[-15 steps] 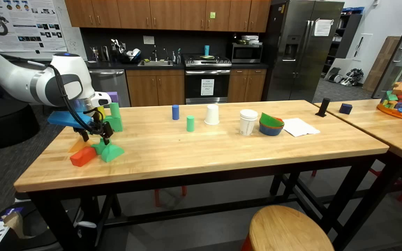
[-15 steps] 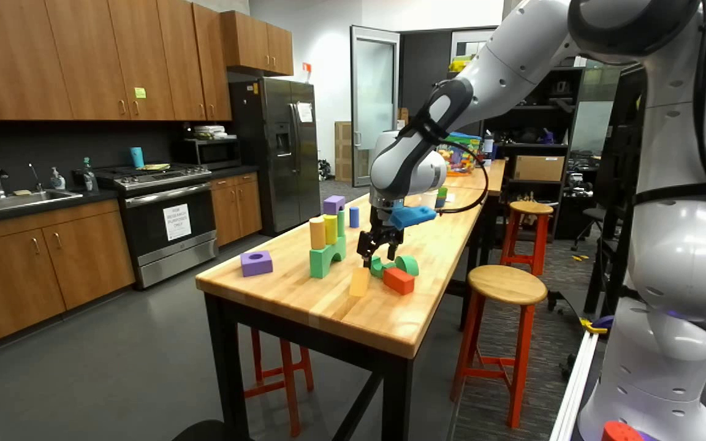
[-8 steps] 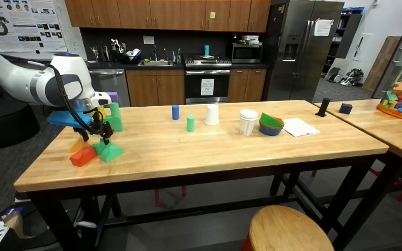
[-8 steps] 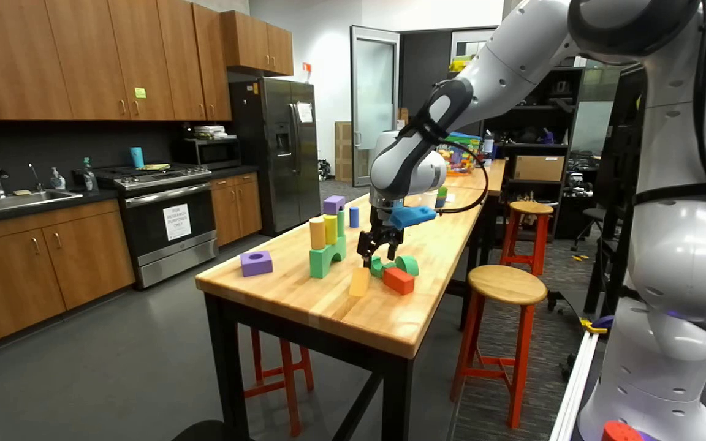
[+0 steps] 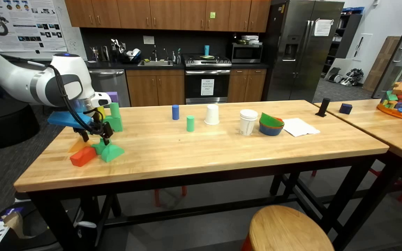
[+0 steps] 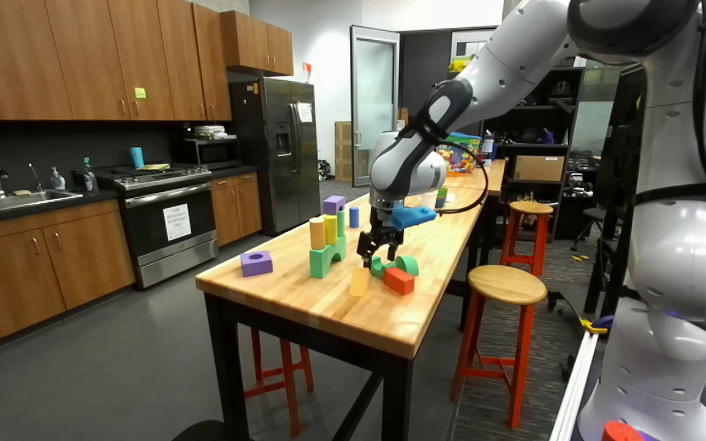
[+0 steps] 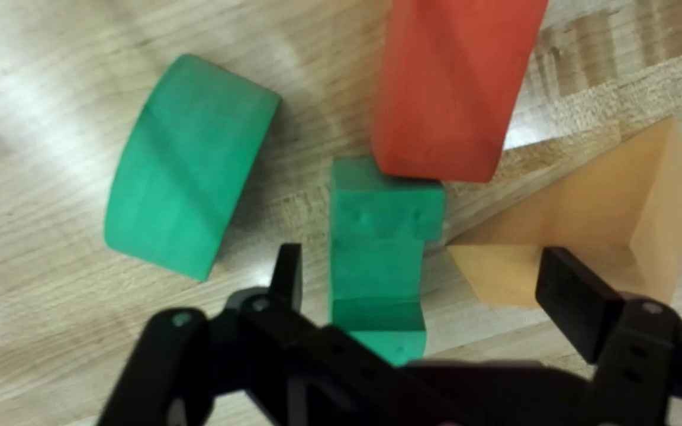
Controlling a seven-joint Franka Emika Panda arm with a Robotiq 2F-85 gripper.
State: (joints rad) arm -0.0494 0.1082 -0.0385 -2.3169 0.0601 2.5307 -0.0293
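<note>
the end effector (image 7: 424,284) stands wide, its fingers (image 7: 286,275) apart and holding nothing. directly below, between the fingers, the notched green block (image 7: 376,266) lies on the tabletop (image 5: 173,153). the orange wedge (image 7: 598,213) fills the space beneath one finger, partly hidden by it; whether they touch, i cannot tell. in the wrist view the red block (image 7: 453,89) overlaps one end of the notched green block. the curved green block (image 7: 193,165) lies just outside the opposite finger. farther off, the green arch (image 6: 328,250) bears the orange cylinder (image 6: 317,234) and yellow cylinder (image 6: 331,229); well away stand the blue cylinder (image 5: 175,112) and upturned white cup (image 5: 211,114).
</note>
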